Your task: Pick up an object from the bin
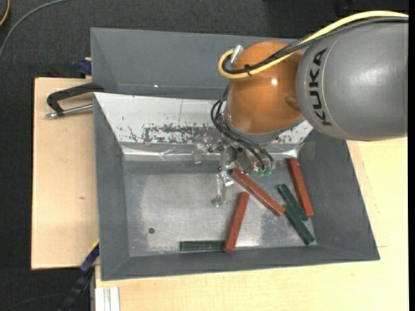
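Camera view puts our gripper [225, 183] mid-bin [110, 173], just beside a red stick [259, 192] running toward four o'clock; its opening we cannot tell. Closing off-centre, we judge, could shove the stick aside ungrasped.

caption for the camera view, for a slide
Gripper low in the grey bin, at the upper end of a red stick, more red and green sticks around.

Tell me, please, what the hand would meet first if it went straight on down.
The hand would likely meet the bin floor, close beside the red stick; depth is unclear, so it might graze that stick.
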Controlling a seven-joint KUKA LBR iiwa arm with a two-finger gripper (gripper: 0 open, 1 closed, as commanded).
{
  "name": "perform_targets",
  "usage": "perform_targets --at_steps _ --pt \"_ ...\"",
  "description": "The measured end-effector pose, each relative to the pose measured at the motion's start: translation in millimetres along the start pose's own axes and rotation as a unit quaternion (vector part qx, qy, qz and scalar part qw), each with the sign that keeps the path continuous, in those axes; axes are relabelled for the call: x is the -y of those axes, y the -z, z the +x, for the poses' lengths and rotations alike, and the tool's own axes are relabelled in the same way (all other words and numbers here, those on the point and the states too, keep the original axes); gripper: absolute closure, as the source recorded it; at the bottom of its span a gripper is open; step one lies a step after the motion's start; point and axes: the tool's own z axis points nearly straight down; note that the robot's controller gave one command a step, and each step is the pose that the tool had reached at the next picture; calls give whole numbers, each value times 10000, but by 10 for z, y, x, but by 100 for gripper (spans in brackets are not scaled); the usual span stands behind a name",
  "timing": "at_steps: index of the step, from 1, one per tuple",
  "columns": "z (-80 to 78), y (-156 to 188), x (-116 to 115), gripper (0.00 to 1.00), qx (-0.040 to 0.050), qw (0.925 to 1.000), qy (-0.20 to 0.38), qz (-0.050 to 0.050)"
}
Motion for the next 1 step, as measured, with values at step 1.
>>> perform_targets --at_steps 1 --pt "664 -133 287 0 -52 9904 1384 -1"
